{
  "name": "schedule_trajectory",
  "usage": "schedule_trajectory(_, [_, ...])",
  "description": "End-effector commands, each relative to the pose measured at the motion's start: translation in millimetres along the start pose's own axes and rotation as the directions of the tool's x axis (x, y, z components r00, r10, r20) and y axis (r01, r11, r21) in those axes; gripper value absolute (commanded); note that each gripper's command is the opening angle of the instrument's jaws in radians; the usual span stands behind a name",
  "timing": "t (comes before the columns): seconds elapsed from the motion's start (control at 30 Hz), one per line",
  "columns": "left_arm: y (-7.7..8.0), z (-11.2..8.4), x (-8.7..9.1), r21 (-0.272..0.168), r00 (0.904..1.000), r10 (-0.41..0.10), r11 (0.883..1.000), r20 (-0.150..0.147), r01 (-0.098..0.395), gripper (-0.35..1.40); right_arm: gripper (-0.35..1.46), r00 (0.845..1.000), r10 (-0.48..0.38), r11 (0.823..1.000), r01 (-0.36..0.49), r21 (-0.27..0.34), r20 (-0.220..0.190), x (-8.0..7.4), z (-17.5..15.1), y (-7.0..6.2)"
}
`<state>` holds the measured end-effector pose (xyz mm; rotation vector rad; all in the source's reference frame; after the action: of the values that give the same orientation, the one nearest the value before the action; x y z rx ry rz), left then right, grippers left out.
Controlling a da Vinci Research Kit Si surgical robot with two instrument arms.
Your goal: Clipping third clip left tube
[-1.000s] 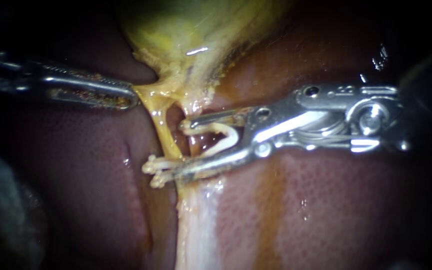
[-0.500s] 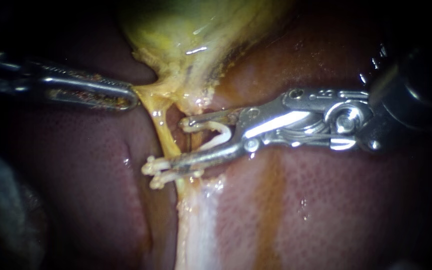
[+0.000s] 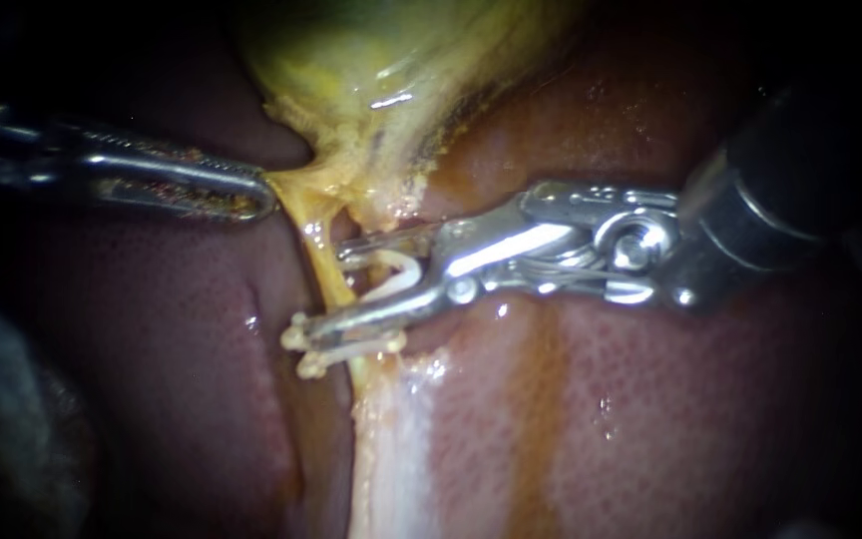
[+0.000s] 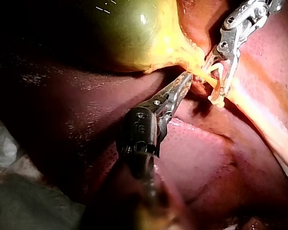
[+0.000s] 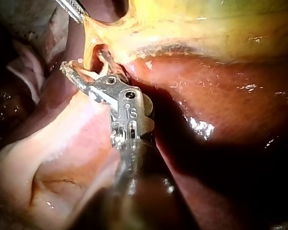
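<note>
The left instrument [image 3: 256,196], a dark thin shaft with two grey toothed jaws, comes in from the left. Its jaws are pressed together on the yellow tissue [image 3: 296,185] at the near edge of the glossy green-yellow gallbladder [image 3: 381,60], and this tissue is stretched toward them. From there the left tube [image 3: 323,262], a thin yellow strand, runs toward the near side. Two small white clips [image 3: 303,344] already sit across it, close together. Just on their far side the right instrument [image 3: 336,287], of bright silver metal, reaches in from the right. Its jaws stand apart with the left tube between them. They hold an open white clip [image 3: 403,274], one leg along each jaw. The dark red liver [image 3: 670,399] lies under everything.
</note>
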<state>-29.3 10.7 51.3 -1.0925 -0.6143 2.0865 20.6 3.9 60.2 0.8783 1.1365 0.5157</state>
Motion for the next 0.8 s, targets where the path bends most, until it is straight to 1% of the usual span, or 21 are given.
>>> schedule_trajectory(0.03, [0.0, 0.1, 0.0, 0.0, 1.0, 0.0, 1.0, -0.001, 0.0, -0.35, 0.49, 1.0, 0.003, 1.0, -0.003, 0.009, -0.004, 0.1, 0.3, 0.0])
schedule_trajectory(0.1, [0.0, 0.1, 0.0, 0.0, 1.0, 0.0, 1.0, -0.001, 0.0, -0.35, 0.48, 1.0, 0.004, 1.0, -0.004, 0.03, -0.009, 0.4, 0.8, 0.1])
schedule_trajectory(0.2, [0.0, 0.1, 0.0, 0.0, 1.0, 0.0, 1.0, -0.001, 0.0, -0.35, 0.48, 1.0, 0.013, 0.999, -0.012, 0.043, -0.025, 0.8, 1.3, 0.1])
schedule_trajectory(0.3, [0.0, 0.1, 0.0, 0.0, 1.0, 0.0, 1.0, -0.001, 0.0, -0.35, 0.48, 0.999, 0.016, 0.999, -0.013, 0.048, -0.047, 1.3, 1.6, 0.2])
schedule_trajectory(0.47, [0.0, 0.2, 0.0, 0.004, 1.0, 0.006, 1.0, 0.001, -0.006, -0.35, 0.48, 0.997, 0.023, 0.998, -0.02, 0.052, -0.069, 2.4, 1.3, 0.1])
schedule_trajectory(0.57, [-0.1, 0.2, 0.0, 0.004, 1.0, 0.006, 1.0, 0.001, -0.006, -0.35, 0.48, 0.996, 0.03, 0.998, -0.025, 0.061, -0.081, 3.3, 0.7, -0.4])
schedule_trajectory(0.67, [-0.3, 0.2, 0.0, 0.004, 1.0, 0.007, 1.0, 0.004, -0.007, -0.35, 0.48, 0.994, 0.037, 0.997, -0.03, 0.073, -0.098, 4.3, 0.2, -1.1])
schedule_trajectory(0.8, [-0.6, 0.1, -0.1, 0.007, 1.0, 0.007, 1.0, 0.003, -0.007, -0.35, 0.48, 0.99, 0.05, 0.995, -0.037, 0.098, -0.134, 5.9, -0.4, -2.4])
